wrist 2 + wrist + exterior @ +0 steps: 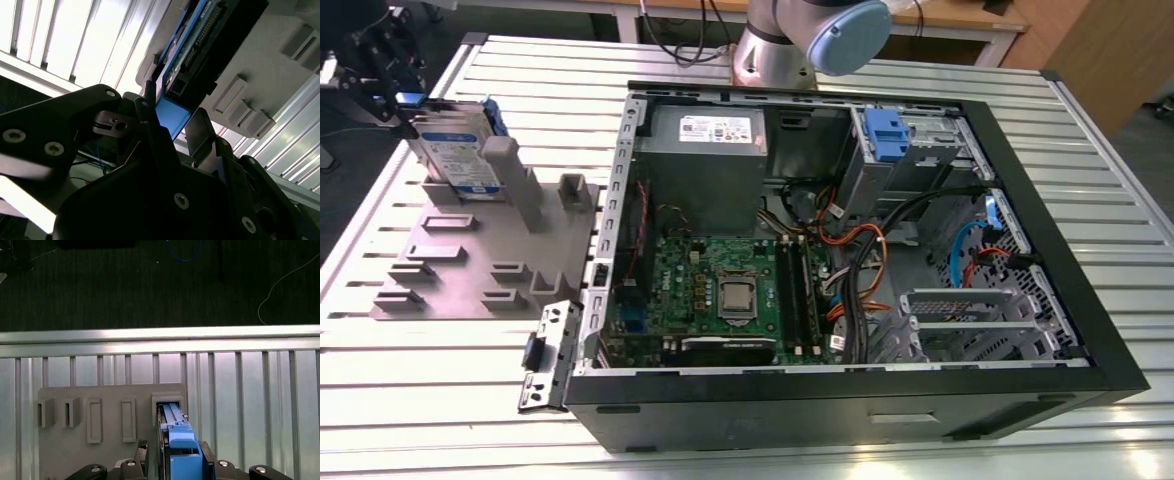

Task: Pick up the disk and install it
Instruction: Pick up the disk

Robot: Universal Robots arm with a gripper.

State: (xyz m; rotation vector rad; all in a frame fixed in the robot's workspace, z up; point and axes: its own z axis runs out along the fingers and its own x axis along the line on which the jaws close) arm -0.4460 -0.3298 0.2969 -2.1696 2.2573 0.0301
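The disk (pixel 460 150) is a flat silver drive with a white-and-blue label and a blue plastic frame. It stands upright on edge in a slot of the grey holder block (pixel 467 270), at the exterior view's left on the slatted worktop (pixel 400 400). The gripper (pixel 411 104) sits at its upper end, jaws part open around the blue frame in both wrist views. Beside it, the open computer case (pixel 1107 370) contains a green motherboard (pixel 720 285), a grey metal box (pixel 707 135), a blue latch (pixel 887 135) and cables (pixel 854 245).
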